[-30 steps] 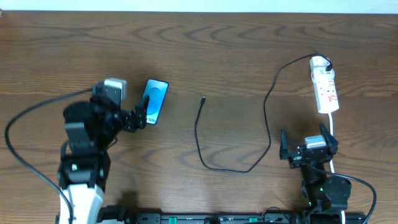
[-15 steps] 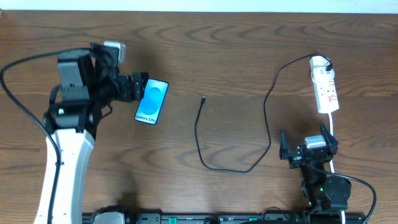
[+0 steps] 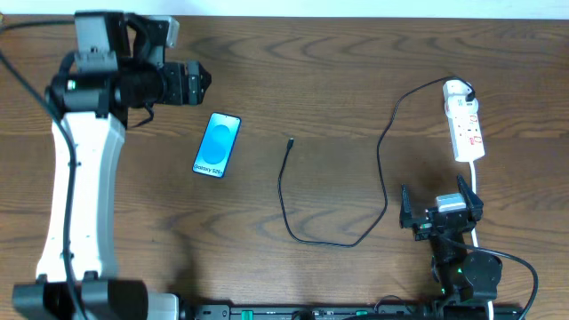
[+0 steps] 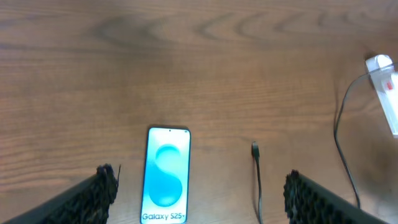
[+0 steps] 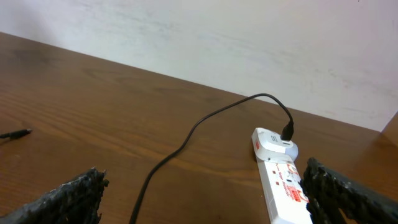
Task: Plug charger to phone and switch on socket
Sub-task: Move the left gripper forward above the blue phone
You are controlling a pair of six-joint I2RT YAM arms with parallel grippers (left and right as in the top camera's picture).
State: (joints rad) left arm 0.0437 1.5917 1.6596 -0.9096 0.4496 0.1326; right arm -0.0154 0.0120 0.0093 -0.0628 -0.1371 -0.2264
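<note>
Lying lengthwise near-to-far, phone (image 3: 217, 145) top farthest.

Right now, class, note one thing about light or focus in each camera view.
Overhead: even light, sharp; the phone screen glows without glare. Left wrist: the socket at the edge looks washed out and soft. Right wrist: the pincer fingers are dark foreground shapes showing little detail.

One phone (image 3: 217, 145), one charger (image 3: 280, 188) and one socket (image 3: 466, 124) lie on one counter (image 3: 338, 62). The socket carries one white plug (image 3: 457, 89) and one thick white cord (image 3: 475, 175). Two arms show, making two grasping parts: the left end effector (image 3: 206, 84) and the right end effector (image 3: 433, 191).
</note>
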